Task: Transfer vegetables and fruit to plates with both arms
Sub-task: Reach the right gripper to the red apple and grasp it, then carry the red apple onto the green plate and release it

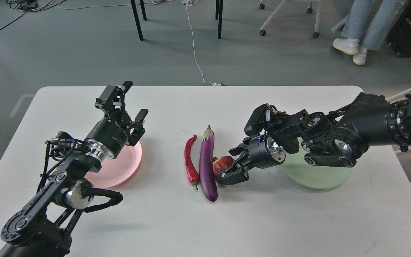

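Between the two fingers of the right gripper (228, 170) sits the dark red pomegranate (222, 165), low on the white table (205, 221); the jaws stand on either side of it, one behind and one in front, and they seem to close on it, though I cannot tell if they press it firmly already. Just beside this gripper, on the side away from its arm, the purple eggplant (207, 167) lies touching or almost touching the pomegranate, and past the eggplant lies the red chili pepper (191, 162). Behind the right gripper, under its wrist and forearm, is the pale green plate (316, 180), mostly hidden by the arm. The left gripper (128, 103) hangs in the air with its fingers spread apart and nothing between them; the pink plate (120, 167) is under and just behind it. I see no yellow-green fruit in this view. In my judgement the danger is in the grasp: the pomegranate is round and faceted, so if the fingers hold it off its middle, it may slip out or roll when lifted. The front finger is also very near the eggplant, and a push could roll the eggplant into the chili. On the way to the green plate, the fruit may drop before the rim.
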`<state>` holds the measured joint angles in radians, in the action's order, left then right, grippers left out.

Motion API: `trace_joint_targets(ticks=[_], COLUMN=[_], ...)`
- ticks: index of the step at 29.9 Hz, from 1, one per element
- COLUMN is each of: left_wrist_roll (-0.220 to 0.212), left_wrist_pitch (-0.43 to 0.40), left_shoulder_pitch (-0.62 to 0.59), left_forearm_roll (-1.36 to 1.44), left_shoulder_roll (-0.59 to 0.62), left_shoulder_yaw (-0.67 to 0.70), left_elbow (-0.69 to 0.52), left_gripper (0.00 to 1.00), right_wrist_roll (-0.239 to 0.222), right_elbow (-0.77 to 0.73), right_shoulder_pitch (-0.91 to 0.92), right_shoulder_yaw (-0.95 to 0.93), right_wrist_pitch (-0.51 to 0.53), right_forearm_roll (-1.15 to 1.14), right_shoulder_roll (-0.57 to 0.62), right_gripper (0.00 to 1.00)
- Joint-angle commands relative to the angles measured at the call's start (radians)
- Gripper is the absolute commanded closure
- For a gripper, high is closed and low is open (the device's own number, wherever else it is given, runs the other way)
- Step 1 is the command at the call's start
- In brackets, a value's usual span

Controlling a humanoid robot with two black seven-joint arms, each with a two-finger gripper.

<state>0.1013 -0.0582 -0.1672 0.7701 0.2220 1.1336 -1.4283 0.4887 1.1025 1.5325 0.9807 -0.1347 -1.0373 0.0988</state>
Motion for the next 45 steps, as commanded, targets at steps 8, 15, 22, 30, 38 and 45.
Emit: trace_joint_targets(ticks=[8, 15, 22, 30, 38, 45], left_wrist_roll=[0.0, 0.0, 0.0, 0.0, 0.0, -0.002], left_wrist_pitch=[0.0, 0.0, 0.0, 0.0, 0.0, 0.005], left_shoulder_pitch=[0.0, -0.003, -0.002, 0.002, -0.003, -0.008], left_forearm_roll=[0.001, 0.001, 0.001, 0.001, 0.001, 0.001], left_shoulder_roll=[0.0, -0.003, -0.013, -0.019, -0.013, -0.01], left_shoulder_yaw=[0.0, 0.0, 0.0, -0.002, 0.0, -0.002], left_elbow=[0.002, 0.002, 0.003, 0.005, 0.005, 0.005], left_gripper=[0.02, 0.02, 0.02, 0.02, 0.02, 0.02], right_wrist_roll=[0.0, 0.0, 0.0, 0.0, 0.0, 0.0], right_elbow=[0.008, 0.072, 0.163, 0.128, 0.077, 0.118], right_shoulder_pitch=[0.009, 0.122, 0.181, 0.088, -0.02, -0.003], right_shoulder_yaw=[0.027, 0.021, 0.068, 0.128, 0.05, 0.0], right_wrist_pitch=[-0.008, -0.008, 0.003, 0.001, -0.011, -0.013], right_forearm_roll=[0.002, -0.004, -0.193, -0.236, -0.227, -0.211], right_shoulder_roll=[0.009, 0.146, 0.419, 0.548, 0.547, 0.584], right_gripper=[0.6, 0.6, 0.6, 0.57, 0.08, 0.04])
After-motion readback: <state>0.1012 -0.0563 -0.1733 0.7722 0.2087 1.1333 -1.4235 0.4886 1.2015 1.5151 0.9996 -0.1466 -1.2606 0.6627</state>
